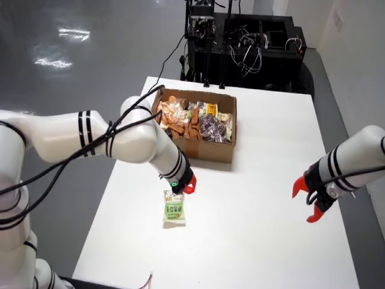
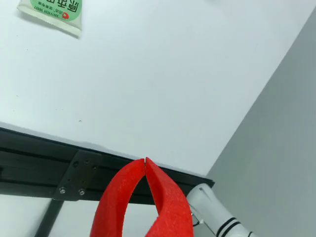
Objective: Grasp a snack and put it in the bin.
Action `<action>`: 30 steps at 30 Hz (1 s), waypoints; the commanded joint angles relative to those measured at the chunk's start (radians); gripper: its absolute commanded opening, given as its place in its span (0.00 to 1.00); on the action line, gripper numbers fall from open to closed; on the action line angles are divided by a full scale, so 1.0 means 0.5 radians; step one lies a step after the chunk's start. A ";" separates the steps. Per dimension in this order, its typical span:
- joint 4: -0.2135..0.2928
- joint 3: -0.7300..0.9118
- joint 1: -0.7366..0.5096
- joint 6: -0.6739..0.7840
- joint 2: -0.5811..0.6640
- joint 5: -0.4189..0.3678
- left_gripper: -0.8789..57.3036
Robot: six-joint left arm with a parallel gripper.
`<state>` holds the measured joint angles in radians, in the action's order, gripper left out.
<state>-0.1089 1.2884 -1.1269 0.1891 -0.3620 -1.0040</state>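
Red parallel gripper (image 1: 189, 185) on the white six-joint arm at the left of the overhead view is what I am driving. From above I see only a small red tip just past the upper end of the green-and-white snack packet (image 1: 174, 211), which lies flat on the white table (image 1: 258, 241). I cannot judge from there how the jaws stand. The wrist view settles it: the two curved red fingers (image 2: 168, 202) are pressed together at their tips with nothing between them, so the gripper (image 2: 145, 160) is clenched and empty. The same packet (image 2: 52, 12) shows only as a corner at the top left of that frame, well clear of the fingertips. That view also shows the table (image 2: 173, 74) edge with a black metal rail (image 2: 39, 158) under it and grey floor (image 2: 276, 123) beyond. Only the overhead view shows the brown cardboard box (image 1: 204, 147), heaped with assorted wrapped snacks, standing near the far side of the table just beyond my arm. It alone also shows the second arm's red gripper (image 1: 308, 203), prongs spread, over the right edge. Between packet and that arm the tabletop is bare white.
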 commanded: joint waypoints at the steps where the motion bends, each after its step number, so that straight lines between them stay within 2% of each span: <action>1: 0.000 0.000 0.001 -0.050 0.000 0.004 0.05; 12: -0.002 0.000 0.026 -0.224 0.000 0.048 0.18; 21: -0.004 0.005 0.065 -0.325 0.006 0.023 0.31; 30: -0.023 0.012 0.103 -0.409 0.011 0.029 0.51</action>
<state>-0.1160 1.2934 -1.0820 -0.0063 -0.3568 -0.9924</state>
